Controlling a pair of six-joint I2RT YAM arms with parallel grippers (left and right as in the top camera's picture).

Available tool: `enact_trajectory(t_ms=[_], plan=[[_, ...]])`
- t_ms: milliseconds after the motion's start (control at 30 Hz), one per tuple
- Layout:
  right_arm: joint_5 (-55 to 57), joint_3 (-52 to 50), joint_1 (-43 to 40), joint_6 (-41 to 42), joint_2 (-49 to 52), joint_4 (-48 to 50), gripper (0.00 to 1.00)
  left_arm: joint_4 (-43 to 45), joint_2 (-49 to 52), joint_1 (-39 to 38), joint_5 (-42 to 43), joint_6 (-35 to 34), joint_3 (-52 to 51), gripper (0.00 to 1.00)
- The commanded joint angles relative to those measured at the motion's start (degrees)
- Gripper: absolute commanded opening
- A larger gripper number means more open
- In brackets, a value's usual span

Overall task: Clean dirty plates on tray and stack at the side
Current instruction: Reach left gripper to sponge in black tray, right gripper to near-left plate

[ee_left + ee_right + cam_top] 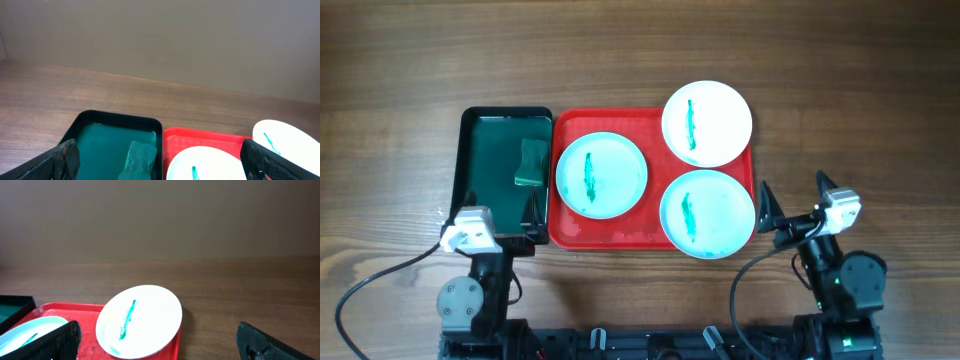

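Note:
Three round plates with green-teal smears lie on the red tray (570, 228): one at the left (602, 175), one at the front right (707, 212), and one at the back right (707, 123) overhanging the rim. My left gripper (495, 212) is open and empty over the near end of the dark green tray. My right gripper (793, 195) is open and empty just right of the front right plate. The left wrist view shows the left plate (210, 165) and the back right plate (287, 137). The right wrist view shows the back right plate (142, 320) between my open fingers (160, 342).
A smaller dark green tray (485, 150) with a green sponge (531, 162) sits against the red tray's left side; both show in the left wrist view (105, 137), sponge (137, 160). Bare wooden table (860, 120) lies to the right and behind.

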Motion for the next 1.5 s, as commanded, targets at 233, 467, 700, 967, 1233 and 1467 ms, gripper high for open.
enact_trajectory(t_ms=[233, 467, 700, 967, 1233, 1467], plan=[[-6.47, 13.81, 0.02, -4.28, 16.02, -1.64, 1.00, -6.58, 12.46, -0.15, 0.44, 0.07, 11.76, 1.00], [-10.19, 27.76, 0.02, -4.31, 27.45, -12.85, 1.00, -17.44, 30.71, -0.15, 0.44, 0.07, 28.72, 1.00], [-20.06, 42.71, 0.02, -4.26, 40.76, -23.23, 1.00, -33.79, 48.57, -0.15, 0.48, -1.66, 47.12, 1.00], [-30.38, 61.77, 0.02, -3.80, 59.67, -42.40, 1.00, -52.26, 68.70, 0.00, 8.92, -1.86, 65.59, 1.00], [-34.53, 62.12, 1.36, 3.50, 69.22, -36.22, 0.99, -51.93, 77.94, 0.00, 13.51, -1.84, 65.66, 1.00], [-17.14, 62.62, 12.87, 11.63, 73.96, -35.54, 0.81, -50.34, 79.58, 0.00, 12.35, -1.86, 65.66, 1.00]])
